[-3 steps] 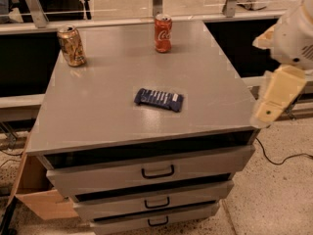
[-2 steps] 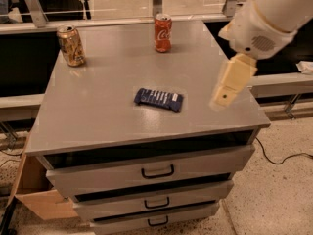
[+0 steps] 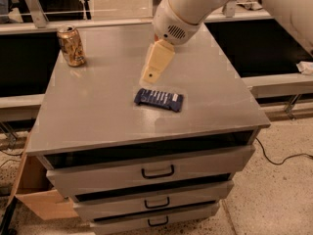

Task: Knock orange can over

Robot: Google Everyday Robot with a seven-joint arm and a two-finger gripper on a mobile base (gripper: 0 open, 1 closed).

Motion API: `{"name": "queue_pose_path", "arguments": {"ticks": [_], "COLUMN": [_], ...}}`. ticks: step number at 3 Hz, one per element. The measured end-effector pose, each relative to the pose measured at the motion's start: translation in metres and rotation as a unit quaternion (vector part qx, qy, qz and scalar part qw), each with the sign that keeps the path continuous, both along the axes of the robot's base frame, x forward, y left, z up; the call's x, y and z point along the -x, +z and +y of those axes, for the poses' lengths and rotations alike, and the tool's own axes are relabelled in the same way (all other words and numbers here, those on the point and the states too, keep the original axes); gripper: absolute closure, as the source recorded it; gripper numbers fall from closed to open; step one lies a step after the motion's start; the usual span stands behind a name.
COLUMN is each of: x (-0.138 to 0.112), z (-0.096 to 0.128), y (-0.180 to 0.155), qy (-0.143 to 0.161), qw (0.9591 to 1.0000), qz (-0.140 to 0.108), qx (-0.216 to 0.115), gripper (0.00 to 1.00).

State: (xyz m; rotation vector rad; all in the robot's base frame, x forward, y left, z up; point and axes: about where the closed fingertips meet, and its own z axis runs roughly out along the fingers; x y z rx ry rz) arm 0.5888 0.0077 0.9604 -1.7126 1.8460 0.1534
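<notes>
The orange can [image 3: 71, 46], golden-orange and brown with a silver top, stands upright at the back left corner of the grey cabinet top [image 3: 98, 116]. My gripper [image 3: 155, 64], cream-coloured, hangs from the white arm over the middle of the top, pointing down and left. It is well to the right of the can and just above a blue snack packet [image 3: 159, 99]. The red-orange can is hidden behind my arm.
The cabinet has three drawers [image 3: 156, 172] with dark handles below its front edge. A cardboard box [image 3: 34, 195] sits on the floor at the lower left. A railing [image 3: 98, 18] runs behind the cabinet. A cable [image 3: 281, 158] lies on the floor at the right.
My arm has swung from the cabinet's right edge leftward over the top, to above the blue packet. It now covers the red-orange can. The orange can has not moved.
</notes>
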Motion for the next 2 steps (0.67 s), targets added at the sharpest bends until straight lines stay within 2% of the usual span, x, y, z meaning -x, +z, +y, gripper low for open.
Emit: {"name": "queue_pose_path", "arguments": {"ticks": [1, 2], "x": [0.000, -0.018], "z": [0.000, 0.026], "y": [0.000, -0.009], "qy": [0.000, 0.006], "qw": [1.0000, 0.9995], "qz": [0.000, -0.002], "qx": [0.000, -0.031], "gripper": [0.00, 0.00]}}
